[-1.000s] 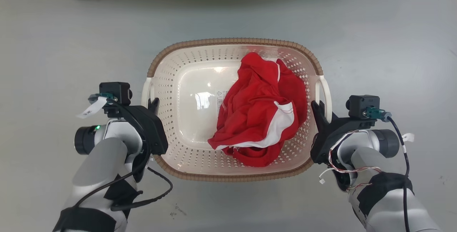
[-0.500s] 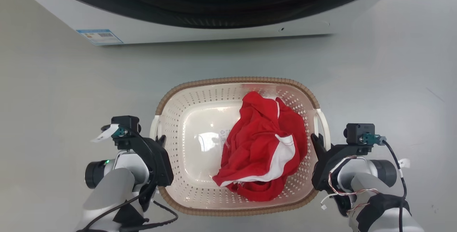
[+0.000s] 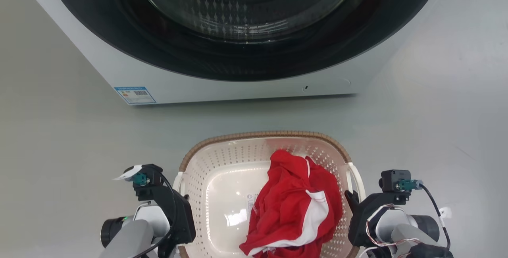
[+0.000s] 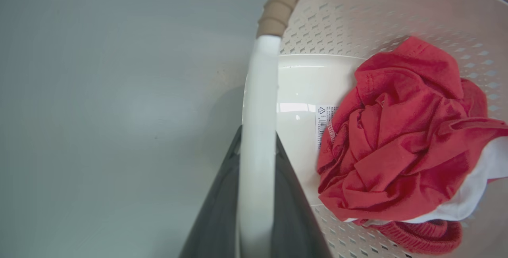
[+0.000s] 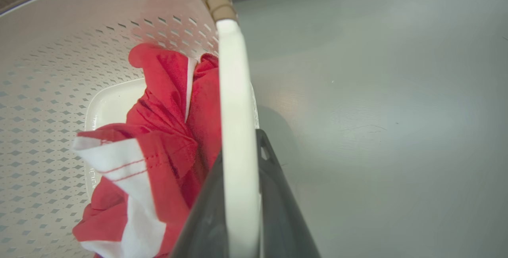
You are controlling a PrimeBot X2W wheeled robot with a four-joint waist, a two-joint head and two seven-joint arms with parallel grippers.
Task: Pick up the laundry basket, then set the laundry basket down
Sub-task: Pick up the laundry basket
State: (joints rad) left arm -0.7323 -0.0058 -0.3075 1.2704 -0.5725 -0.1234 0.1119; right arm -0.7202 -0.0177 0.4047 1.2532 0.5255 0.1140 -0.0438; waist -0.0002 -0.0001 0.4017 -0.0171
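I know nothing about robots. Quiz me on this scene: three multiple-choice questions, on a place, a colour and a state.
1. The washing machine stands: A) beyond the laundry basket B) left of it C) inside it
2. The garment is mostly: A) blue B) red C) green
3. The left gripper and right gripper are: A) open over floor B) pinching cloth C) shut on the basket's handles

1 A: it takes up the head view's top, past the basket.
2 B: red cloth, white trim.
3 C: each wrist view shows a handle between dark fingers.
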